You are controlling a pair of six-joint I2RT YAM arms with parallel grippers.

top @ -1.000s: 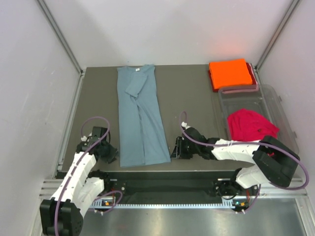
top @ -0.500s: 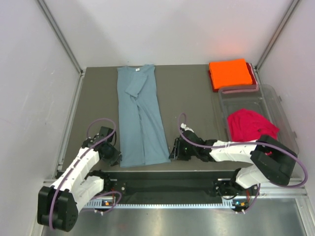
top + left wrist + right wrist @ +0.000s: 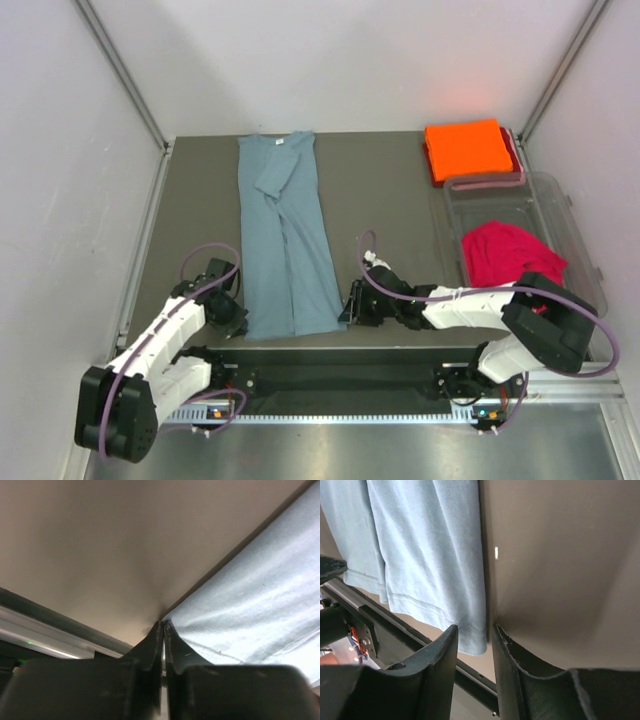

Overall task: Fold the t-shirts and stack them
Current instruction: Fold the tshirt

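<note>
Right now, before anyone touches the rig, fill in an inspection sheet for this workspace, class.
Surface: dark grey tabletop, flat.
Job's things: dusty grey-blue cotton t-shirt folded into a long strip; bright orange t-shirt folded, far right; crimson t-shirt crumpled.
Clutter: clear plastic tub holding the crimson one.
Grippers: left gripper shut at the strip's near left corner, pinch unclear; right gripper open, either side of the near right corner.
Cables: mauve cables looped over both arms.
Surroundings: white walls.

White walls (image 3: 350, 60), grey-brown tabletop (image 3: 390, 200)
</note>
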